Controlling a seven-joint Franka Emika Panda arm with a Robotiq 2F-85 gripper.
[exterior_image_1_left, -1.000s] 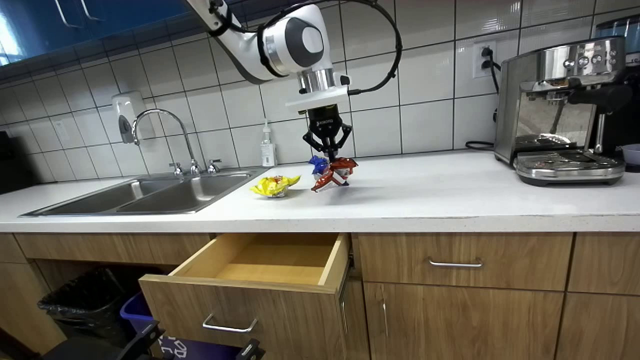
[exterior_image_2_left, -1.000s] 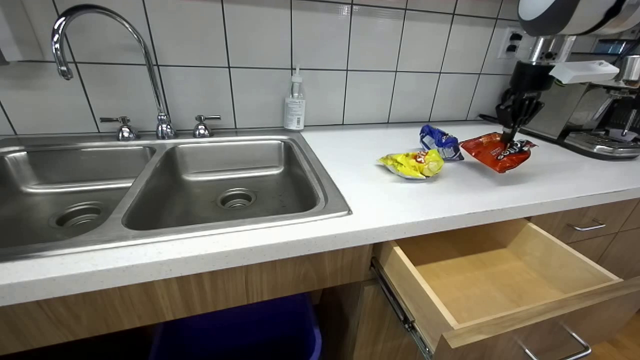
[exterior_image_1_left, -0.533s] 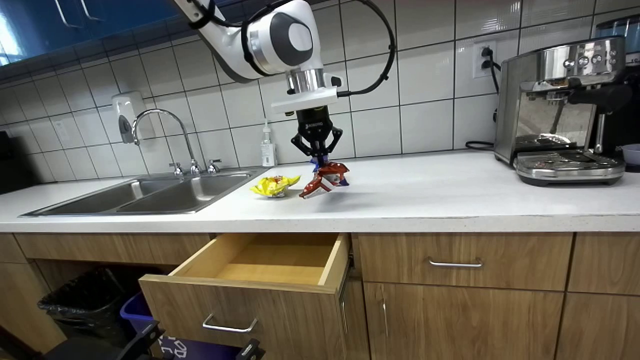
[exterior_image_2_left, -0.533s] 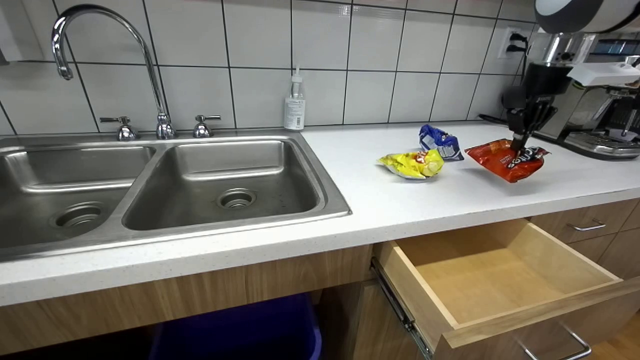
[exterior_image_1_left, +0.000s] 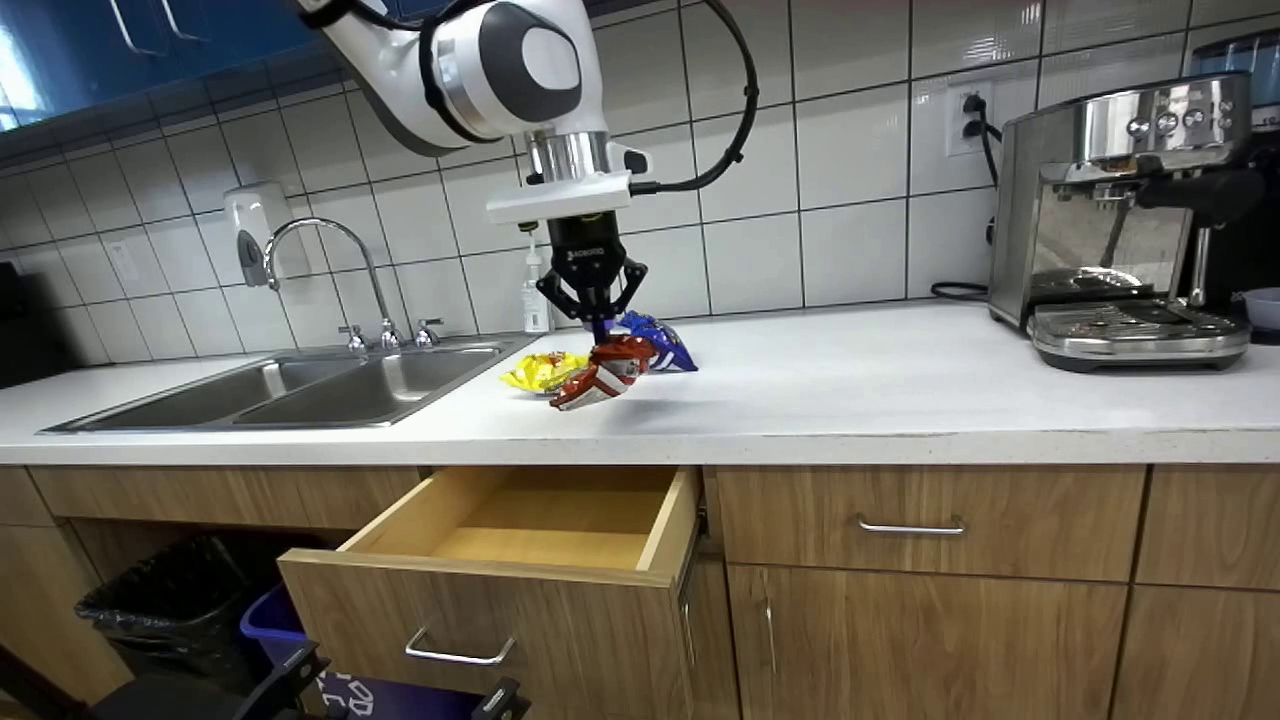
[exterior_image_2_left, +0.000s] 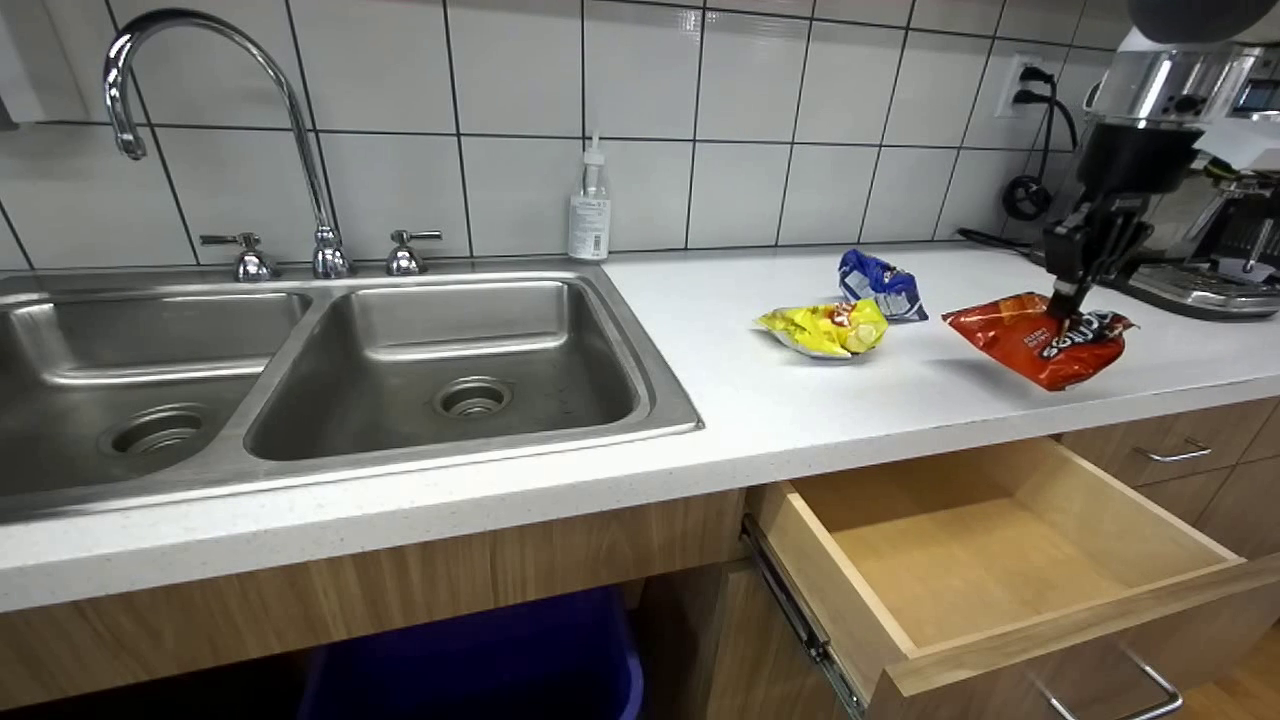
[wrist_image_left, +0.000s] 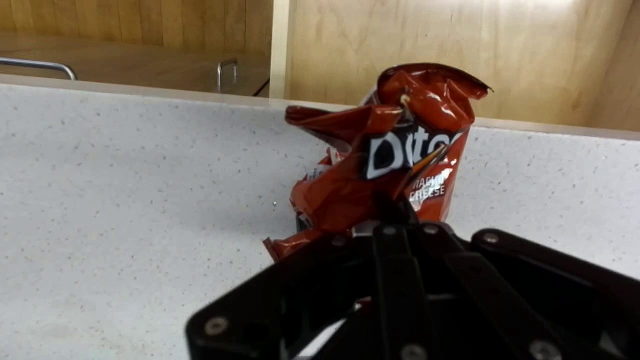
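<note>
Pinching Doritos Nacho Cheese bag (wrist_image_left: 390, 155) tight in gripper (exterior_image_2_left: 1064, 314), above counter (exterior_image_2_left: 750, 400); yellow snack bag (exterior_image_2_left: 822, 330), blue snack bag (exterior_image_2_left: 882, 284) nearby.

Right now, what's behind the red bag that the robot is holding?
In an exterior view, a yellow bag and a blue bag, both on the white counter, peek out from behind the red bag. The parts it covers cannot be seen from that angle.

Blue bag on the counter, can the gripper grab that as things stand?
Probably not: the gripper is shut on the red bag and would likely need to let go first. The way itself looks free: nothing lies on top of the blue bag, though the yellow bag sits close by.
</note>
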